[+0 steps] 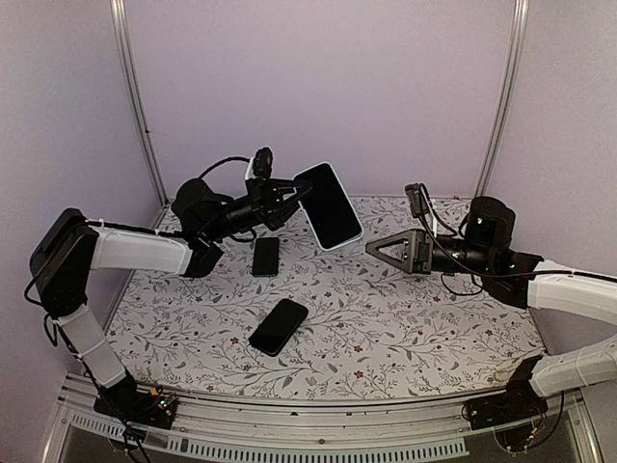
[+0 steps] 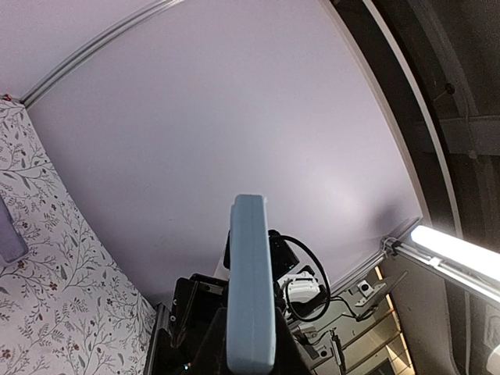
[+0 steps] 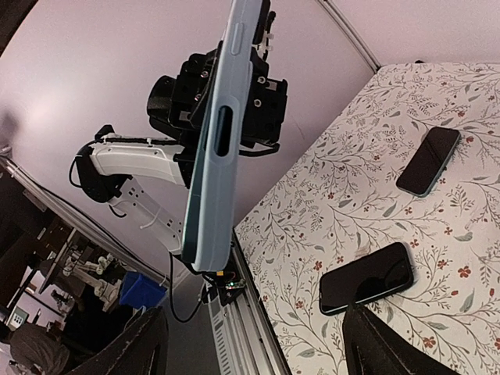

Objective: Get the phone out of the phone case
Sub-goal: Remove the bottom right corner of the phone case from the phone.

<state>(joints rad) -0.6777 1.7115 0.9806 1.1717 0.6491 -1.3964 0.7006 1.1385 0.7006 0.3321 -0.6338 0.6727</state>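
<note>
The phone case [image 3: 209, 203], phone [image 1: 329, 207] apparently inside, is pinched edgewise aloft by left gripper [image 1: 292, 193]; right gripper [image 1: 371, 248] is seen spread, nearby, untouching.

The floral-patterned table [image 1: 415, 328] carries 2 dark phones: the near phone [image 1: 279, 326] lies angled, and the far phone [image 1: 265, 256] sits apart at its 12 o'clock.

Phone case [image 1: 328, 205] aloft above the table [image 1: 405, 328]
</note>
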